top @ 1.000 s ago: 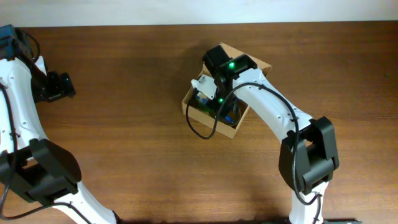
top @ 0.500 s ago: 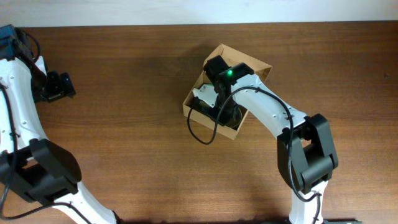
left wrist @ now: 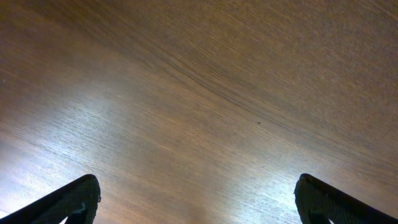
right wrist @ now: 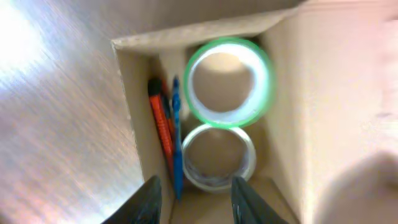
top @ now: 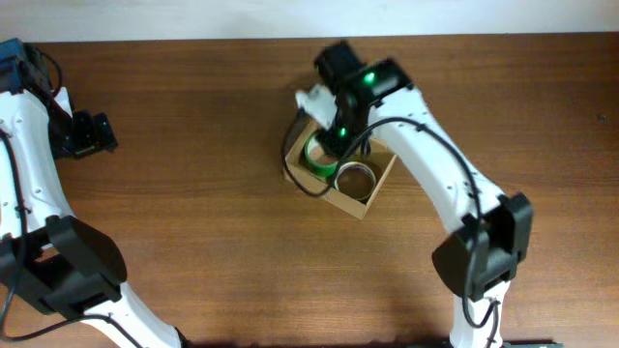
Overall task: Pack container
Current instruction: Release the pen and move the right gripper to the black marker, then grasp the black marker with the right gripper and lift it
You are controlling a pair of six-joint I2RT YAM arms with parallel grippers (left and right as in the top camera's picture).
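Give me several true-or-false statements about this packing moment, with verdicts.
1. A green tape roll and a clear tape roll lie in the cardboard box. True.
2. The green tape roll lies outside the box. False: it is inside, beside the clear one.
3. The right gripper grips a pen. False: its jaws are apart and empty, above the box.
4. An orange pen and a blue pen lie along one wall. True.
5. The left gripper is open over the table. True.

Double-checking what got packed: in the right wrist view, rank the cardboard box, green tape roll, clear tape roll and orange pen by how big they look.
1. Cardboard box.
2. Green tape roll and clear tape roll: nearly alike, so not ranked.
3. Orange pen, clearly the smallest.
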